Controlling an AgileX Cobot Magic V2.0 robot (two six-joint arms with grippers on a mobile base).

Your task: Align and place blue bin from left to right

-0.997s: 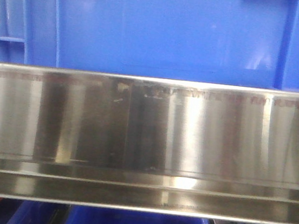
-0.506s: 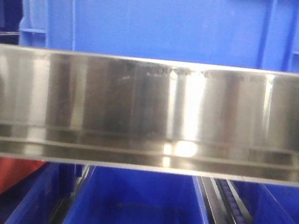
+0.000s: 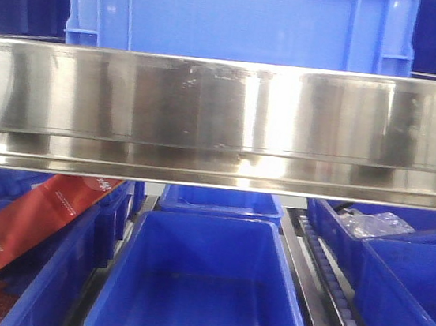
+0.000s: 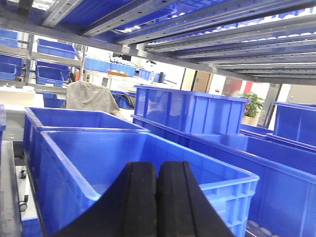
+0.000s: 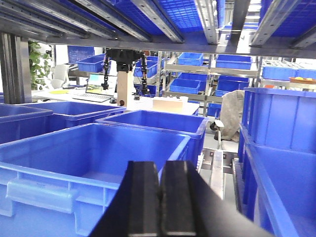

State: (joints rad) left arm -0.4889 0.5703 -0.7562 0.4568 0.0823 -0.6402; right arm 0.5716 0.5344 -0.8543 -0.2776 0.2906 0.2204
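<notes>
Two claws, and both are pressed closed on nothing: in the left wrist view our left gripper (image 4: 157,197) shows its black fingers meeting along a thin seam, and in the right wrist view our right gripper (image 5: 160,202) looks the same. Neither holds or touches a crate.

The blue bin (image 3: 240,15) sits on the upper shelf in the front view, its flat ribbed wall rising straight behind the steel rail (image 3: 224,116) and roughly centred over it. Below the rail we see darker open trays (image 3: 202,288) on the lower level, a red carton (image 3: 27,227) leaning at the left, and a roller track (image 3: 337,297) running between the trays.

From the wrists, the crate just ahead of the left gripper looks lighter blue, empty and upright, with others ranged behind and beside it; the right gripper faces a similar empty crate with a handle slot in its near wall. We cannot tell from these views whether either one is the bin seen from the front.

Our judgement: the bin stands on its shelf, square to the rail as far as we can see, but we cannot confirm its final left-to-right position. With both grippers closed and free, either a push remains to be made or the placing is largely done; the pictures do not settle which.
</notes>
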